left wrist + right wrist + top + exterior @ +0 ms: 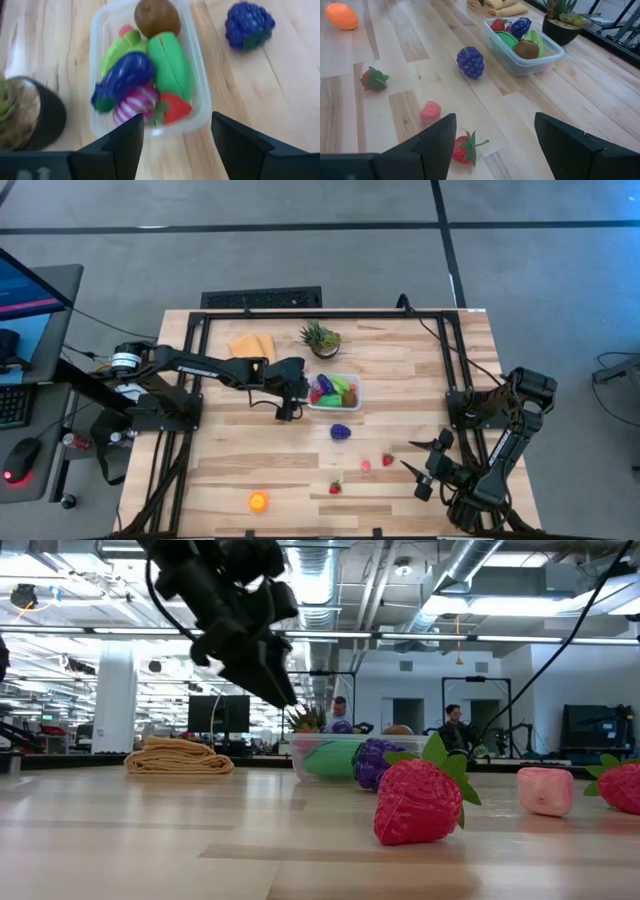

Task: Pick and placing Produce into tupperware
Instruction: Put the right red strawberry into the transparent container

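The tupperware is holding a kiwi, an eggplant and green pieces; the left end effector is hovering spread beside it.

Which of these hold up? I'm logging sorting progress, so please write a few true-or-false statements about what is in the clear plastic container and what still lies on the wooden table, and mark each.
1. The round brown kiwi-like toy lies inside the clear plastic rectangular container. True.
2. The dark blue bumpy berry toy is in the container. False: it lies on the table beside it.
3. The left gripper is open and empty above the container's edge. True.
4. The orange toy fruit sits against the container. False: it lies far off, near the table's front edge.
5. The right gripper holds a small red strawberry. False: it is open, the strawberry on the table.
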